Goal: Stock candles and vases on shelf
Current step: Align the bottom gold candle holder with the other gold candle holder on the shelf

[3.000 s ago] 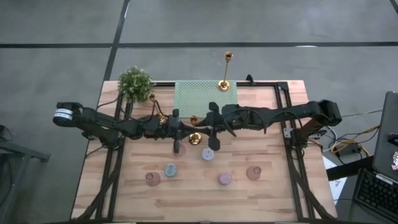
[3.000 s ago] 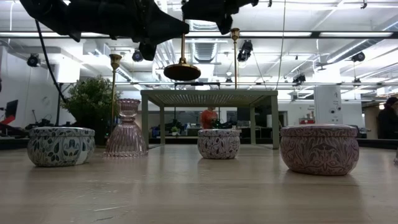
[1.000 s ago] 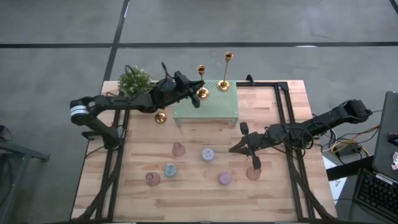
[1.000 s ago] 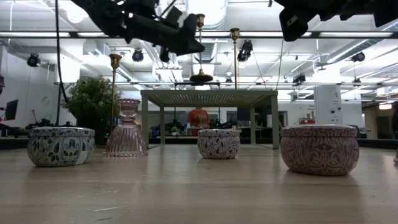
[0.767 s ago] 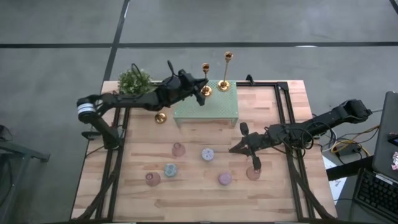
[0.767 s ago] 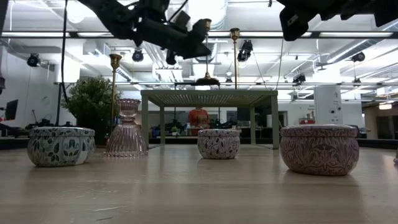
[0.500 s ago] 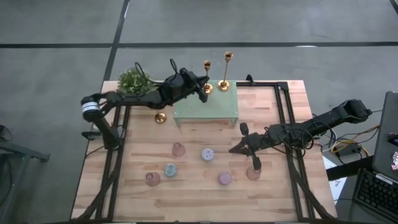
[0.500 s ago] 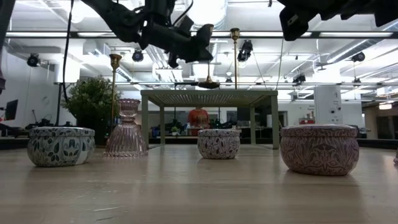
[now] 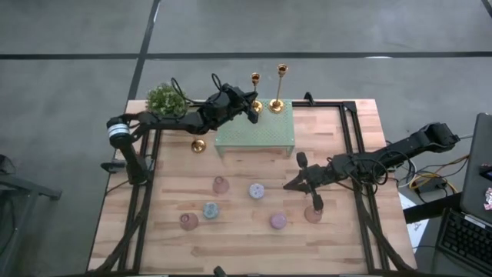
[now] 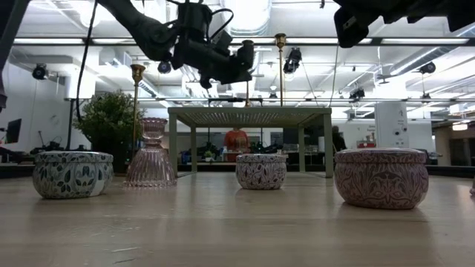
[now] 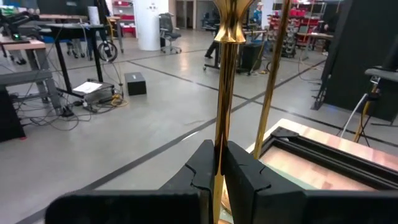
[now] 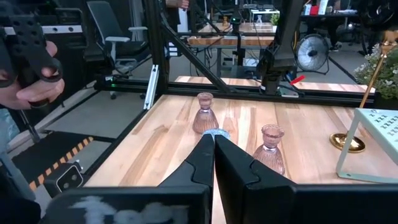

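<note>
My left gripper [image 9: 250, 108] is shut on a tall gold candlestick [image 9: 255, 91] over the far middle part of the pale green mesh shelf [image 9: 257, 132]. A second gold candlestick [image 9: 279, 88] stands on the shelf's far right corner. A third [image 9: 198, 145] stands on the table left of the shelf. Three squat candles [image 9: 256, 190] [image 9: 210, 210] [image 9: 277, 221] and three pink vases [image 9: 221, 185] [image 9: 188, 221] [image 9: 314, 214] stand on the table nearer the front. My right gripper [image 9: 288, 185] is shut and empty, above the table right of the candles. My left gripper pinches the gold candlestick's thin stem [image 11: 219, 146], in its lower part, between its two fingers [image 11: 239, 168]. The fingers come roughly level from the table's left and lie across the stem. The candlestick stays upright; whether its base [image 10: 247, 102] touches the shelf top, I cannot tell.
A leafy green potted plant [image 9: 165, 100] stands at the table's far left corner. Black frame rails [image 9: 350, 123] run along the table's sides. In the right wrist view a person's hand [image 12: 25, 62] holds a controller beyond the table's edge.
My left gripper has carried the gold candlestick toward the table's far side, over the shelf's far middle part, and lowered it close to the mesh top. The candlestick has stayed upright.
</note>
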